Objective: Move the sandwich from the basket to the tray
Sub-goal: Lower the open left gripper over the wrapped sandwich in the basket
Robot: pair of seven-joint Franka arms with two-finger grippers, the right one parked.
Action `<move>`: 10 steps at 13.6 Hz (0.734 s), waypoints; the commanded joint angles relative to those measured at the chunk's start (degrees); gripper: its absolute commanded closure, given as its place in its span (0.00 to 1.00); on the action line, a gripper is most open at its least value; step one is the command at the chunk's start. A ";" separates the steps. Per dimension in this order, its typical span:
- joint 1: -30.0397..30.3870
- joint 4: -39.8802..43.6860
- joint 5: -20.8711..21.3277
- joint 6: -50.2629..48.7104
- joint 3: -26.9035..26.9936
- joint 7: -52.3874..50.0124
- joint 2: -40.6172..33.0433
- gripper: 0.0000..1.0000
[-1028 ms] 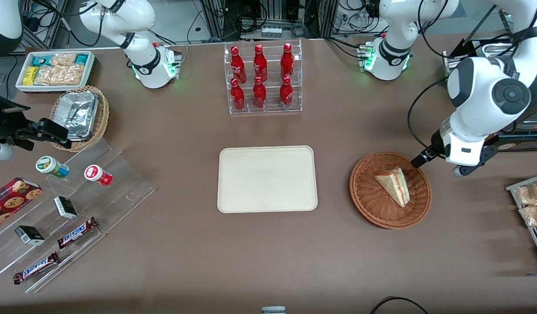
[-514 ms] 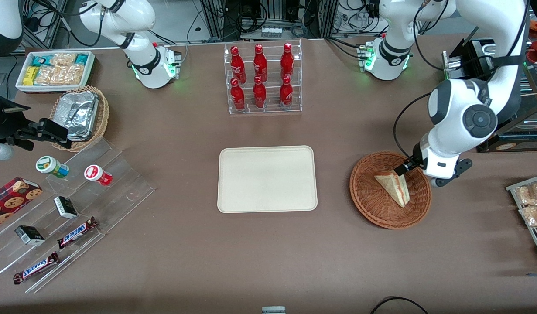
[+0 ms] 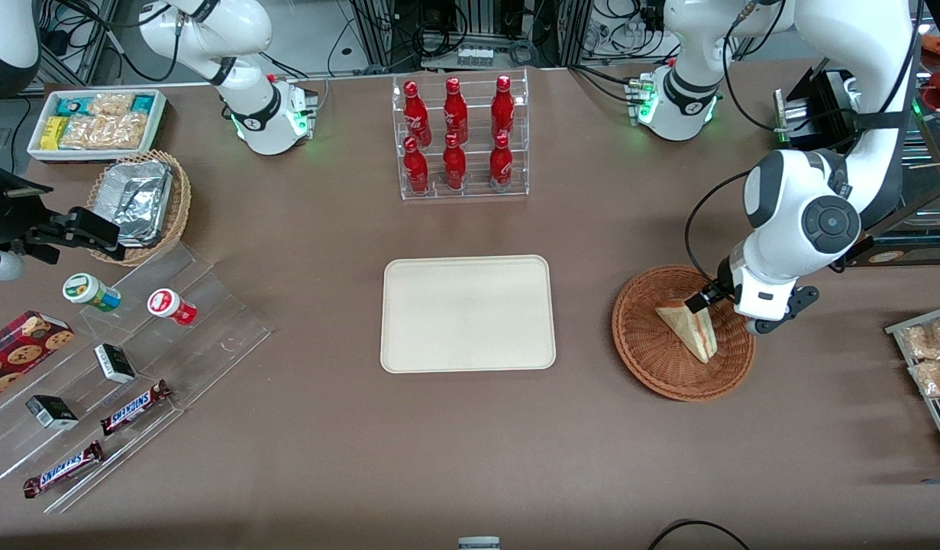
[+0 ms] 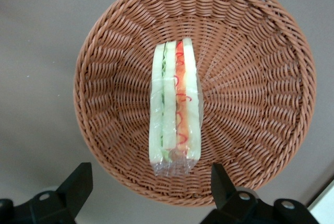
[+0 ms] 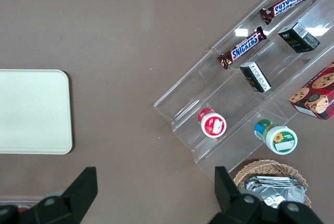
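A flat cream-white rectangular tray [image 5: 32, 110] lies on the brown tabletop [image 5: 130, 36]. Well apart from it, a clear stepped acrylic stand [image 5: 245, 72] holds two Snickers bars [image 5: 245, 47], small dark boxes [image 5: 255, 76] and round lidded cups [image 5: 212, 123].

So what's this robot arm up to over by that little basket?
It is going for the sandwich, a wrapped wedge lying in the round brown basket. The arm's pincer hangs open well above the basket, not gripping the sandwich yet. The cream tray where the sandwich should end up sits bare in the middle of the table, beside the basket.
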 commanded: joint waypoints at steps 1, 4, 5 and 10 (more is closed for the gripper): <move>0.05 1.63 0.25 1.87 -0.10 0.42 2.81 0.00; 0.05 2.24 0.25 3.63 -0.10 0.42 4.83 0.00; 0.14 2.24 0.25 3.98 -0.10 0.42 5.27 0.00; 0.23 2.42 0.25 6.53 -0.09 0.34 7.56 0.00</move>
